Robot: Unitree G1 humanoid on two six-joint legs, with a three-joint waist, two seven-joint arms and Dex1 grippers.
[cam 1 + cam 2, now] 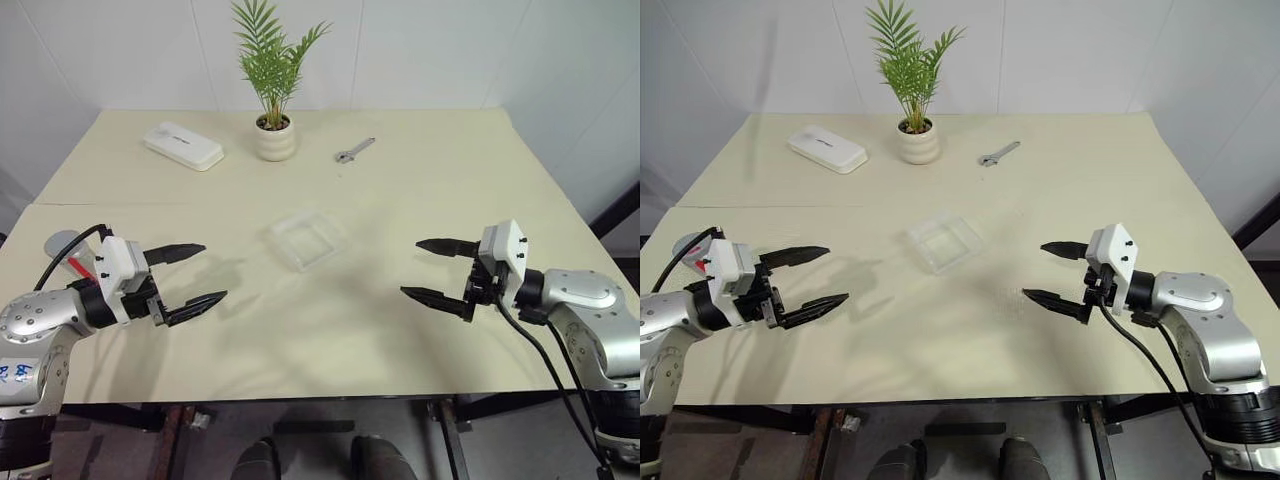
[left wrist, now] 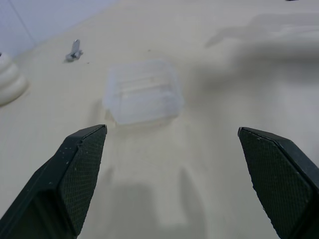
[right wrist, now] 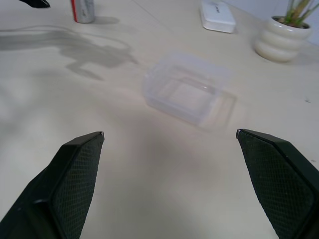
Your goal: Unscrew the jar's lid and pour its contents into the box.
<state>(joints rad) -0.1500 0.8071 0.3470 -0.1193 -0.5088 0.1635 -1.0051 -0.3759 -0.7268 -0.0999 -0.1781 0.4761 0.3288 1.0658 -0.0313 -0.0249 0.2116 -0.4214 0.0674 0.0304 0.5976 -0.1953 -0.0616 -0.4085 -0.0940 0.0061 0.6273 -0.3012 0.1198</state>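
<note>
You have the box (image 1: pixel 307 238) sitting near the middle of the cream surface (image 1: pixel 400 200), and everything else is placed from it. Your left gripper (image 1: pixel 190 275) hangs to the left of the box, a little nearer you, its two black fingers spread wide with nothing between them; your right gripper (image 1: pixel 436 270) mirrors it on the box's right side — also spread wide and empty, pointing in toward the box. The jar (image 1: pixel 72 252) stands well to the left of the box, beyond your left gripper and partly hidden behind that wrist; its red mark shows, and whether the lid is on it you cannot tell. Beyond the box stand the white plant pot (image 1: pixel 275 139), a flat white case (image 1: pixel 184 146) and a small wrench (image 1: pixel 355 150).
</note>
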